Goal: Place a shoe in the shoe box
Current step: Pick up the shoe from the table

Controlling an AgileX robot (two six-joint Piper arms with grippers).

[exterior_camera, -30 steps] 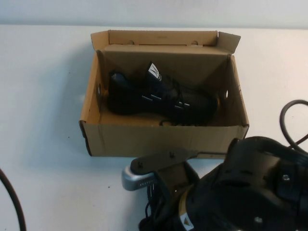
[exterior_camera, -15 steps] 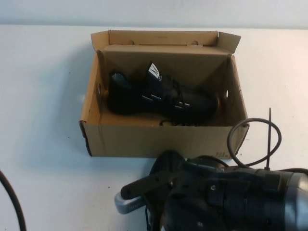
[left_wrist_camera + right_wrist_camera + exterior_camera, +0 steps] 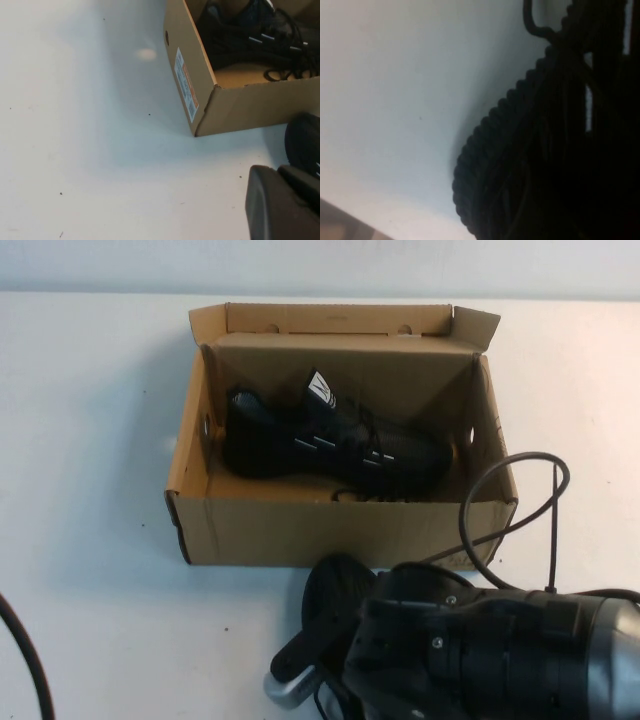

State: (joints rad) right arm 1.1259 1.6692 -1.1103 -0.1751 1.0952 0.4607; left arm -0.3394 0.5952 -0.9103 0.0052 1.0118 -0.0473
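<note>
Already inside shoe box (image 3: 340,530): shoe (image 3: 335,440)

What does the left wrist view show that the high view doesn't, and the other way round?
Only the left wrist view shows the white label on the shoe box's end wall. Only the high view shows the box's raised flap lid, the whole shoe lying inside, and the right arm low at the near edge over a second black shoe. Both show the shoe box open with the shoe in it.
</note>
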